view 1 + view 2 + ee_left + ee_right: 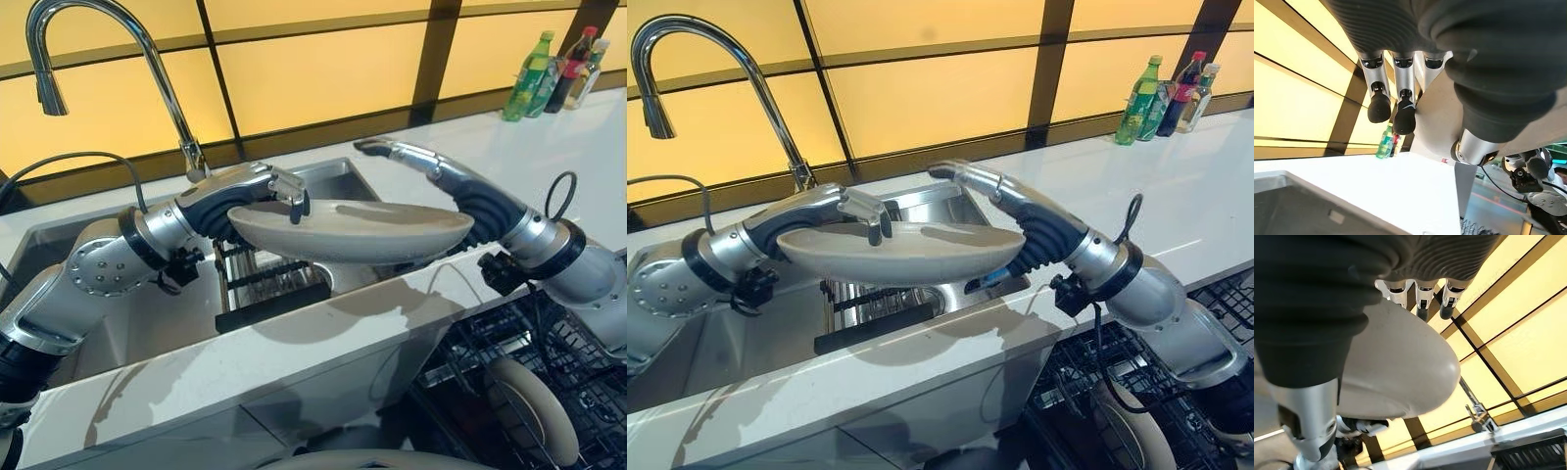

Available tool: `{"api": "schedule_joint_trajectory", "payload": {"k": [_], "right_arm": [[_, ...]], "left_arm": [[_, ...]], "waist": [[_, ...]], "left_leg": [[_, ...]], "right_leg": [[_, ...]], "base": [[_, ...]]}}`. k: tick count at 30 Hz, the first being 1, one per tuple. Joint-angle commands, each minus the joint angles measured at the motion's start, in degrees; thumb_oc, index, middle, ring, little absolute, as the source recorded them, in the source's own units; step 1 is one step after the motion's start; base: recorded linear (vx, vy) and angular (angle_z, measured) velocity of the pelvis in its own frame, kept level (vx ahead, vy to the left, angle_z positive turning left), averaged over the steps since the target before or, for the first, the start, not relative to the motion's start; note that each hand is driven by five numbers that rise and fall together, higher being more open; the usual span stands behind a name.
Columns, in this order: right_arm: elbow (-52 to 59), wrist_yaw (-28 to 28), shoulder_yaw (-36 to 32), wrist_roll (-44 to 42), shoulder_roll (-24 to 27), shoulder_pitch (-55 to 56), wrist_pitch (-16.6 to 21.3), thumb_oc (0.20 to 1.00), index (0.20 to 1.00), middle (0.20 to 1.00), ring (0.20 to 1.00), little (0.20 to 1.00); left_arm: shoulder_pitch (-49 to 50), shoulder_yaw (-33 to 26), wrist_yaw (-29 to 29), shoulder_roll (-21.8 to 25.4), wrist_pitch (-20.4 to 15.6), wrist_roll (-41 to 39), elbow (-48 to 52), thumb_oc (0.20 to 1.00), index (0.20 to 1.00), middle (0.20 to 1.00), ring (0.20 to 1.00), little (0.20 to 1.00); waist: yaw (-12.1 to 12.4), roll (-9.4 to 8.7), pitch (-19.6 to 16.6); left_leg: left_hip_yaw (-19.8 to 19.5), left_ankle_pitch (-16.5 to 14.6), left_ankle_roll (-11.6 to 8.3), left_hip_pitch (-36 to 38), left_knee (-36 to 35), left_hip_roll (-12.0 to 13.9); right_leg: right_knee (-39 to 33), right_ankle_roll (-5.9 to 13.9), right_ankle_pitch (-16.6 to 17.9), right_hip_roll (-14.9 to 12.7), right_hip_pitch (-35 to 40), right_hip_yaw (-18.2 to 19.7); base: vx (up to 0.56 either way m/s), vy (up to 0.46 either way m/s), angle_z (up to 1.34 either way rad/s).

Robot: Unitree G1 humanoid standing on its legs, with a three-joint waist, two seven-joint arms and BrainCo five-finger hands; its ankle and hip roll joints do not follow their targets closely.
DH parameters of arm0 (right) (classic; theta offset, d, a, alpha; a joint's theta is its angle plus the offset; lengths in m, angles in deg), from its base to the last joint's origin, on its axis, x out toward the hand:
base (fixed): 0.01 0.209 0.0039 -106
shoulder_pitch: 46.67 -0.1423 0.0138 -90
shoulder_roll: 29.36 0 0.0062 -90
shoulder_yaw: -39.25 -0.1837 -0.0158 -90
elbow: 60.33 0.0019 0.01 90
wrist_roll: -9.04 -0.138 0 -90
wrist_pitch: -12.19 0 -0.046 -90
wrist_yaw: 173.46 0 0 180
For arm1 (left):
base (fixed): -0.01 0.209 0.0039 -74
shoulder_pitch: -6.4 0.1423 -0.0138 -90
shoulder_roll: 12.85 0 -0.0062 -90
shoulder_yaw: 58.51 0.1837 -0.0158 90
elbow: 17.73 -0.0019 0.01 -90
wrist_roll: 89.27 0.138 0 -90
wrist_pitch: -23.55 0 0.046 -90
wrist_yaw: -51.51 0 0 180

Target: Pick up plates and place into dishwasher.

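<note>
Currently a beige plate (351,232) is held level in the air over the sink (127,323), above its right part and the front counter edge, between both hands. Left hand (257,189) sits at the plate's left rim: fingers over the top of the rim with dark tips bent down onto it, thumb below, so it pinches the rim; the left wrist view shows the curled fingers (1403,115) and the thumb against the plate's pale surface. Right hand (1014,211) is at the plate's right rim, with long fingers (965,176) stretched nearly straight past the far side of the plate, tips clear above the sink's back edge; the right wrist view shows the plate (1396,367) lying against the palm side with the fingers running behind it and the thumb in front, not clearly wrapped. Under the plate a dark dish rack (269,284) stands inside the sink. Chrome gooseneck faucet (118,69) rises from the back edge of the sink at the left. White countertop (549,157) runs to the right, with a green bottle (529,76) and two more bottles (578,69) at its far right corner against the yellow panelled wall. Below the counter's front edge at the right, the black wire dishwasher rack (558,382) is pulled out, with another beige plate (534,406) standing on edge in it.
</note>
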Motion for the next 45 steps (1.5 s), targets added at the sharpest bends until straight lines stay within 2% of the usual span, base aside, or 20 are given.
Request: {"api": "schedule_joint_trajectory", "payload": {"k": [1, 11, 12, 13, 34, 39, 41, 42, 43, 45], "right_arm": [[1.83, -1.21, -2.09, -3.76, -1.33, -0.97, 1.37, 1.0, 1.0, 1.0, 1.0, 1.0], [1.86, 3.4, -0.17, -1.91, -7.03, -1.06, 1.73, 1.0, 1.0, 1.0, 1.0, 1.0], [1.55, 3.96, -0.33, -1.62, -7.61, -0.66, 1.61, 0.464, 0.464, 0.464, 0.464, 0.464], [1.43, 3.67, -0.6, -1.29, -7.98, -0.02, 1.81, 0.2, 0.2, 0.2, 0.2, 0.2], [0.59, 5.07, -1.13, -2.22, -9.7, 1.29, 3.4, 0.2, 0.2, 0.2, 0.2, 0.2], [0.19, 6.7, -0.61, -1.8, -10.65, 0.53, 3.98, 0.2, 0.2, 0.2, 0.2, 0.2], [-0.17, 7.33, -0.88, -1.54, -11.16, 0.58, 4.22, 0.2, 0.2, 0.2, 0.2, 0.2], [-0.55, 7.81, -0.98, -1.17, -11.47, 0.49, 4.3, 0.2, 0.2, 0.2, 0.2, 0.2], [-0.8, 8.51, -0.99, -0.88, -11.69, 0.4, 4.29, 0.2, 0.2, 0.2, 0.2, 0.2], [-1.34, 9.29, -1.64, -0.05, -12.47, 0.84, 4.49, 0.2, 0.2, 0.2, 0.2, 0.2]], "left_arm": [[-0.88, -3.21, -0.09, -0.38, -2.12, -3.69, -0.36, 0.2, 0.2, 0.2, 0.2, 0.2], [-0.84, -2.58, 0.28, -2.94, -1.87, -2.58, -0.8, 0.2, 0.2, 0.2, 0.2, 0.2], [-0.54, -2.73, 0.25, -3.3, -1.97, -2.26, -0.91, 0.2, 0.2, 0.2, 0.2, 0.2], [-0.24, -2.98, 0.24, -3.47, -2.08, -2.08, -0.95, 0.2, 0.2, 0.2, 0.2, 0.2], [-0.09, -3.5, 0.77, -4.55, -2.54, -2.01, -1.17, 0.2, 0.2, 0.2, 0.2, 0.2], [-0.79, -3.2, 0.35, -4.84, -1.99, -2.36, -1.37, 0.2, 0.2, 0.2, 0.2, 0.2], [-0.55, -3.41, -0.01, -5.29, -0.67, -3.99, -1.64, 0.2, 0.2, 0.2, 0.2, 0.2], [-0.25, -3.66, -0.55, -5.75, 0.56, -4.78, -1.95, 0.928, 0.928, 0.928, 0.928, 0.928], [-0.04, -3.84, -1.17, -6.2, 1.44, -5.05, -2.25, 1.0, 1.0, 1.0, 1.0, 1.0], [1.15, -4.69, -3.39, -7.64, 2.62, -6.06, -3.02, 1.0, 1.0, 1.0, 1.0, 1.0]], "waist": [[1.22, -2.07, -3.8], [1.61, -1.67, -3.97], [1.6, -1.58, -3.93], [1.57, -1.5, -3.97], [1.6, -1.23, -4.03], [1.62, -1.18, -4.01], [1.69, -1.16, -3.98], [1.75, -1.17, -3.92], [1.8, -1.15, -3.88], [1.83, -1.2, -3.77]], "left_leg": [[0.19, -1.93, 1.37, -0.4, 1.53, -1.72], [-0.03, -1.82, 1.42, -0.34, 1.21, -1.68], [0.0, -1.8, 1.39, -0.38, 1.21, -1.67], [0.0, -1.81, 1.38, -0.43, 1.22, -1.67], [-0.02, -1.4, 1.37, -0.74, 0.68, -1.72], [0.15, -1.3, 1.27, -0.7, 0.61, -1.49], [0.2, -1.22, 1.2, -0.76, 0.65, -1.35], [0.23, -1.18, 1.18, -0.75, 0.65, -1.28], [0.24, -1.13, 1.16, -0.74, 0.63, -1.22], [0.23, -1.0, 1.07, -0.74, 0.62, -1.12]], "right_leg": [[2.63, 2.74, 1.25, -0.43, -1.5, 0.64], [2.15, 2.7, 1.35, -0.4, -1.24, 0.78], [2.13, 2.76, 1.35, -0.47, -1.25, 0.79], [2.13, 2.79, 1.34, -0.51, -1.29, 0.8], [2.46, 2.77, 1.01, -0.42, -1.54, 0.63], [2.42, 2.6, 0.88, -0.17, -1.39, 0.54], [2.42, 2.48, 0.77, -0.02, -1.31, 0.43], [2.41, 2.43, 0.76, 0.06, -1.26, 0.39], [2.37, 2.38, 0.74, 0.11, -1.2, 0.32], [2.32, 2.28, 0.75, 0.23, -1.12, 0.29]], "base": [[0.0, 0.0, 0.0], [0.0, -0.002, -0.01], [0.0, 0.0, 0.0], [0.0, 0.0, 0.0], [0.0, -0.001, 0.0], [-0.03, -0.017, 0.0], [-0.05, -0.027, 0.0], [-0.06, -0.03, 0.0], [-0.05, -0.026, 0.01], [-0.05, -0.027, 0.01]]}}
